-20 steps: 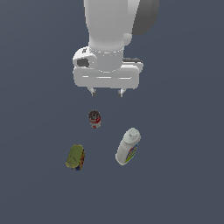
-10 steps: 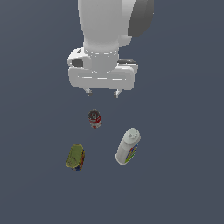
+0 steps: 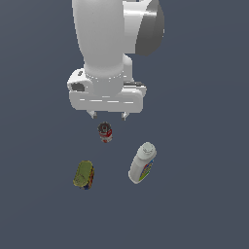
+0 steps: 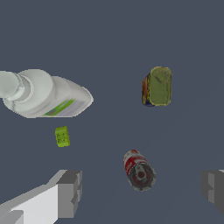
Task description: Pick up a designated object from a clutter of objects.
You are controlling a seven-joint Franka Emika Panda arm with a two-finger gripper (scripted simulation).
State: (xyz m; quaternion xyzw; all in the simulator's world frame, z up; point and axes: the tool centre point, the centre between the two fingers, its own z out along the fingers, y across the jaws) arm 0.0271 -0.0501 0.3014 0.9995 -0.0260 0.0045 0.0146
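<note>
The designated object, a squat can with an olive-green top (image 3: 84, 174), lies on the dark floor at the exterior view's lower left. In the wrist view the can (image 4: 157, 86) shows its red-and-blue side label. My gripper (image 3: 108, 115) is open and empty. It hangs above the small red can (image 3: 105, 132), well apart from the olive can. In the wrist view the gripper (image 4: 141, 189) has one finger (image 4: 70, 192) on each side of the red can (image 4: 139, 170). The white bottle (image 3: 142, 163) stands to the exterior view's right.
The white bottle (image 4: 43, 94) stands upright, its cap on top. A small bright-green block (image 4: 62, 136) shows in the wrist view near the bottle. The floor is a plain dark grey surface.
The gripper first shifted slightly to the exterior view's left, then came down closer to the red can. The three objects have not moved.
</note>
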